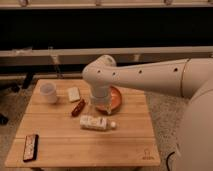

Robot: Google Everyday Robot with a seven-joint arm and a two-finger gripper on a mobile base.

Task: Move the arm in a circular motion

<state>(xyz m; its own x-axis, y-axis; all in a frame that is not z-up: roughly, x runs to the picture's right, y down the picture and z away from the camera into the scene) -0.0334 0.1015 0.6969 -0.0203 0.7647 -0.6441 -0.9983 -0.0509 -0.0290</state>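
large cream-white arm (145,76) stretched in from the right, above the back half of a low wooden table (65,145). thick rounded tube dotted with small dark screw holes, running leftward to a bulbous elbow joint over the table's rear middle, then bent straight down into a short upright segment. gripper (101,106) at the foot of that segment, high over the left rim of an orange plate (118,97), mostly hidden by the wrist above it; spread or closed, cannot tell.

along the back of the table, left to right: a white cup (48,92) upright near the rear left corner, a small pale block (74,94) just beside it, then the plate, partly covered by the arm's lower segment. in front of the block, a reddish-brown elongated item (78,107) lying at a slant, near the gripper's left side but apart from it. nearer the middle, a white bottle (96,122) on its side, cap end pointing right, just in front of the gripper and the plate. well apart at the front left corner, a dark remote-like device (31,148) lying flat, lengthwise along the table's left edge.

behind the table, dark shelving with pale horizontal rails (60,52); below, speckled carpet (160,112). bulky cream robot body (197,130) filling the lower right corner.
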